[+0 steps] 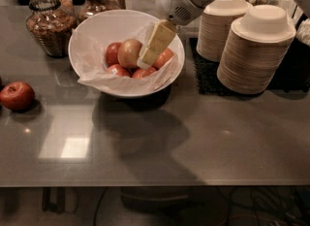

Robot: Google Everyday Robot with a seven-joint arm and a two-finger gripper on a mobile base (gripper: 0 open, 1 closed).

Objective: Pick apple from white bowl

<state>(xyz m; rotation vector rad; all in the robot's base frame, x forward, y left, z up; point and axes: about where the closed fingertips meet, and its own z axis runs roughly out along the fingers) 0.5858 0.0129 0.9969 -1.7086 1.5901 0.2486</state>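
**Position.** The gripper (145,63) hangs inside the white bowl (81,36), slanted down toward the bowl's centre. Its tip is just beside the right flank of the apple (127,52), and contact cannot be confirmed. The jaws are fully open.

**Target.** The apple lies at the centre of the bowl on top of the pile. It rests against the red apples (117,71), and all of them sit on crumpled white paper (92,72).

**Assessment.** The step in hand is judged to be the final approach.

**Recommendations.**
- Centre the gripper over the apple's crown, not its flank.
- Keep the jaws spread wider than the fruit and descend straight to straddle its widest girth.

**Risks.**
- A sideways nudge would likely roll the apple among its neighbours.
- The paper could be pinched.

The stacked tan bowls (256,50), to the right of the white bowl, stand well apart from it.
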